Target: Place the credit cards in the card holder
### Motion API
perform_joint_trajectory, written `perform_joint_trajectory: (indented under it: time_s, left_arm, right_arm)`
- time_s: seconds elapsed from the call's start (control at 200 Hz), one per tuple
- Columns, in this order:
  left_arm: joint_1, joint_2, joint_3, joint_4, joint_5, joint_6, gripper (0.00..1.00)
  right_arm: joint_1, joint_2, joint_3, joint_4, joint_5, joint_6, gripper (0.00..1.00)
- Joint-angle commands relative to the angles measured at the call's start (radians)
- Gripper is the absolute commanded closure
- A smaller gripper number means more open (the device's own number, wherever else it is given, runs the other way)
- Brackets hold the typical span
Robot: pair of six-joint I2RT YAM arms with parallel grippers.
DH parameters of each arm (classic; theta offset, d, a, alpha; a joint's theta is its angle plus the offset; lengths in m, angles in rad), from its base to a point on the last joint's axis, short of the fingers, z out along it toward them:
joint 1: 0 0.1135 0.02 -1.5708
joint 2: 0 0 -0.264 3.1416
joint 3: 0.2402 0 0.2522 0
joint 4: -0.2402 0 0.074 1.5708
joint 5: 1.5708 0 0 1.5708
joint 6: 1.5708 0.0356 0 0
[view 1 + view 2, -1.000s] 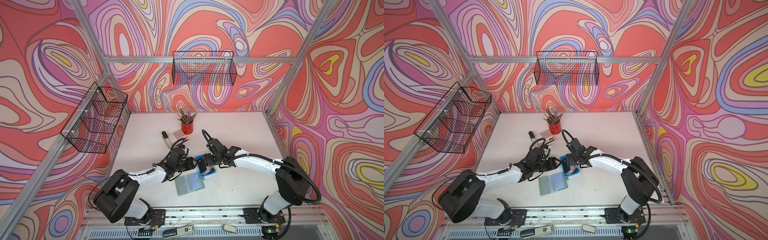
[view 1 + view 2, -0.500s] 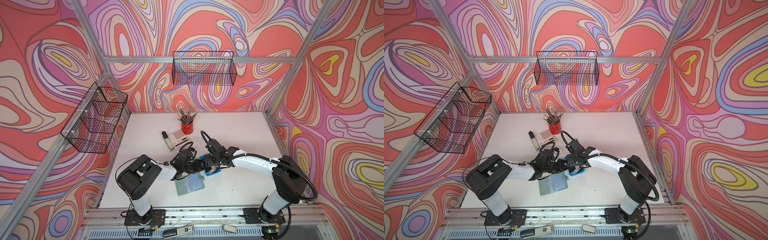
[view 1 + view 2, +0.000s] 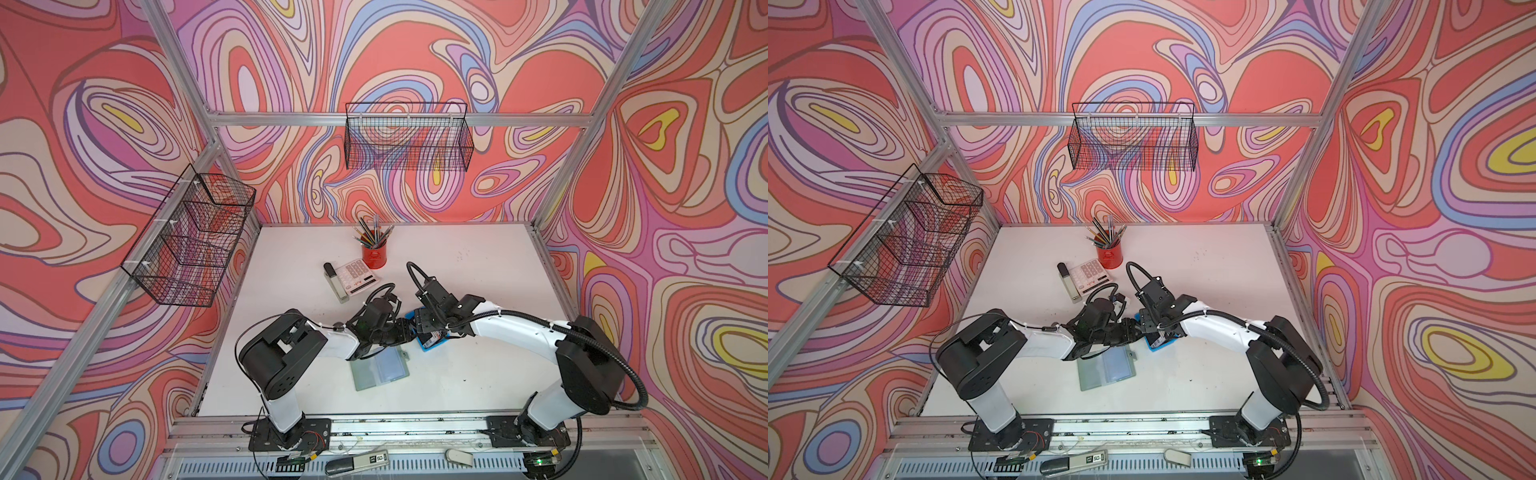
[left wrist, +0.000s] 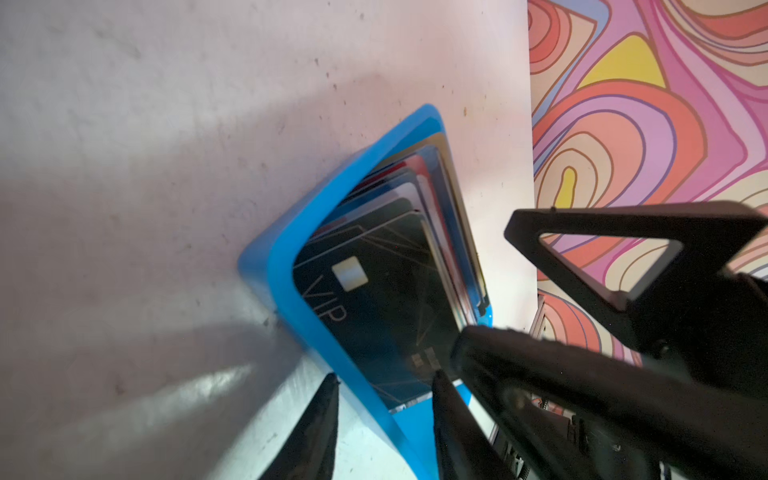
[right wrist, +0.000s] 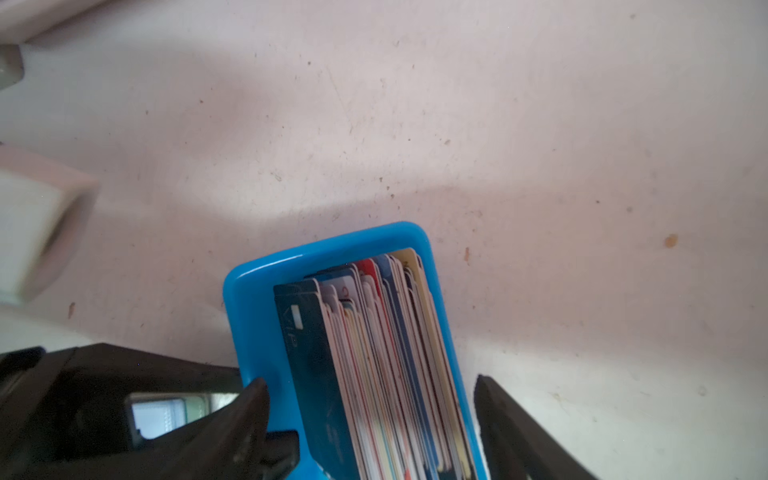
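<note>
Several credit cards [image 5: 374,332] stand on edge in a bright blue tray [image 5: 249,299], a black VIP card [image 4: 374,291] at the front. My right gripper [image 5: 370,382] is open and straddles the tray [image 3: 434,345]: one finger touches its side, the other stands just clear. From the opposite side my left gripper [image 4: 384,382] is open, with the tray's wall [image 4: 291,266] and the VIP card's lower edge between its fingers. In both top views the two grippers [image 3: 409,328] [image 3: 1156,332] meet at the tray [image 3: 1163,347]. The pale green card holder [image 3: 380,368] [image 3: 1106,368] lies open just in front.
Behind the arms lie a calculator [image 3: 357,276] and a grey stapler-like bar [image 3: 334,282]. A red pencil cup [image 3: 374,257] stands further back. Black wire baskets hang on the back wall [image 3: 409,141] and the left wall [image 3: 191,241].
My left arm has swung up and its gripper has moved right to the blue tray, with its jaws narrowing. The right gripper has stayed over the tray, shifting slightly.
</note>
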State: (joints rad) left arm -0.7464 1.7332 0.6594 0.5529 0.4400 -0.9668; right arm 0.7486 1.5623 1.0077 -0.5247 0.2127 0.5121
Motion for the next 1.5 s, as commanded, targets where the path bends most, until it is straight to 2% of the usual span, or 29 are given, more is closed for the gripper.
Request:
perform_joint_trajectory:
  time_s: [0.0,0.165,0.406,0.646,0.866,1.017,1.172,1.307,1.427,1.497]
  left_arm:
    - [0.001,-0.031,0.028,-0.065,-0.046,0.041,0.62]
    - [0.012,-0.019,0.052,-0.11,-0.047,0.057,0.68]
    - [0.019,0.0,0.072,-0.138,-0.045,0.069,0.78]
    - [0.02,0.022,0.089,-0.142,-0.029,0.074,0.83]
    - [0.019,0.033,0.095,-0.137,-0.016,0.074,0.84]
    - [0.019,0.042,0.101,-0.128,-0.002,0.071,0.84]
    - [0.019,0.046,0.103,-0.116,0.015,0.069,0.85]
    - [0.019,0.048,0.105,-0.114,0.023,0.068,0.85]
    - [0.019,0.051,0.105,-0.112,0.025,0.066,0.85]
    - [0.019,0.055,0.106,-0.112,0.027,0.063,0.85]
  right_arm:
    - [-0.047,-0.055,-0.039,0.009,-0.022,-0.031,0.16]
    - [-0.061,-0.057,-0.071,0.047,-0.11,-0.084,0.11]
    - [-0.062,-0.031,-0.087,0.053,-0.121,-0.111,0.09]
    - [-0.061,0.017,-0.076,0.043,-0.097,-0.118,0.1]
    - [-0.061,0.048,-0.06,0.026,-0.038,-0.109,0.16]
    - [-0.057,0.05,-0.048,0.005,-0.003,-0.095,0.26]
    - [-0.036,0.038,-0.019,-0.029,0.045,-0.079,0.28]
    - [-0.022,0.041,-0.002,-0.038,0.044,-0.075,0.34]
    - [-0.02,0.054,-0.001,-0.033,0.033,-0.073,0.35]
    - [-0.02,0.055,-0.001,-0.039,0.048,-0.067,0.29]
